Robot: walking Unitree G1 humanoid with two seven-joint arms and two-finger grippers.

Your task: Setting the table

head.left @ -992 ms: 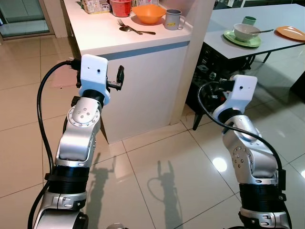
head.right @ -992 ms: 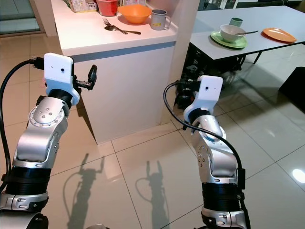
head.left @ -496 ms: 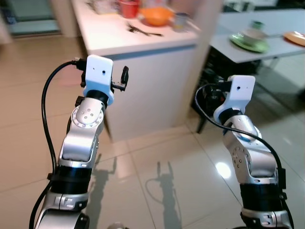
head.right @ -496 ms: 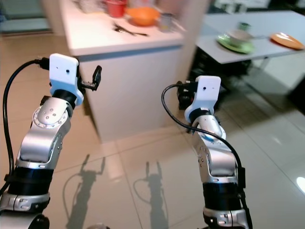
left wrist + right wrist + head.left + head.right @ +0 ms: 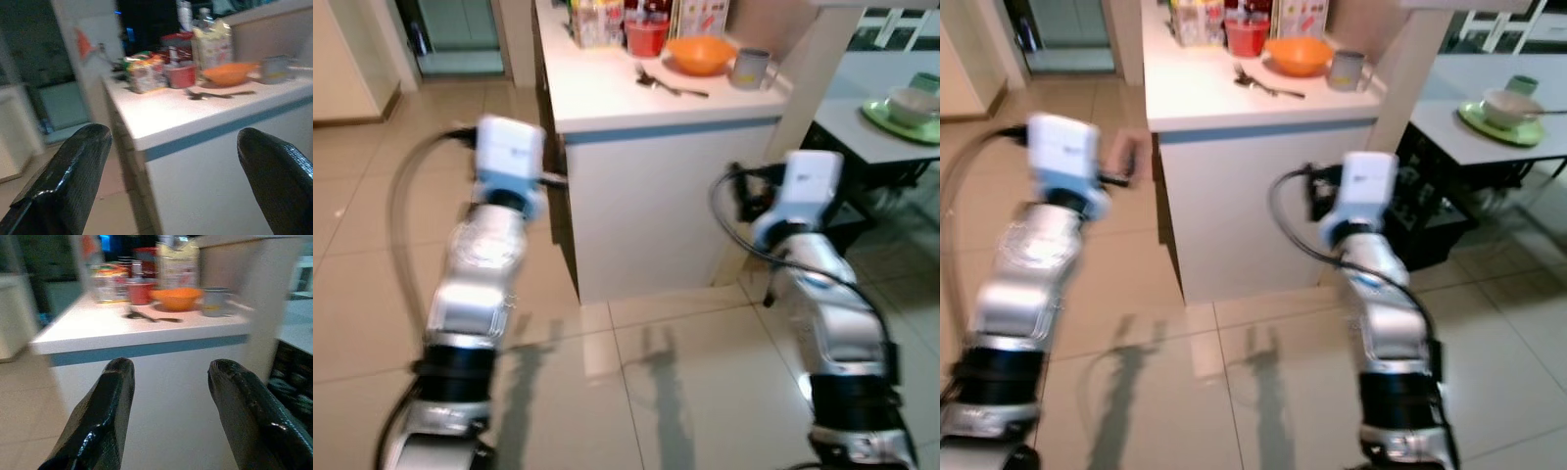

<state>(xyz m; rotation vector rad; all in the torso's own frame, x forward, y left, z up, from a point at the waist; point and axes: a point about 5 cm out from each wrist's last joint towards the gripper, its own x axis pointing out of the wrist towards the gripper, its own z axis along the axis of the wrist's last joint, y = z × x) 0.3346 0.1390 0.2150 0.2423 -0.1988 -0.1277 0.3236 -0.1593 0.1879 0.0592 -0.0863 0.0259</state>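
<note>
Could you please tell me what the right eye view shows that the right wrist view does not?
Extra in the right eye view: the green plate carrying a white bowl on the grey table, and both silver arms. Shared: the right gripper, open, pointing toward the counter, and the white counter with the orange bowl, grey mug, red cup and cutlery.
</note>
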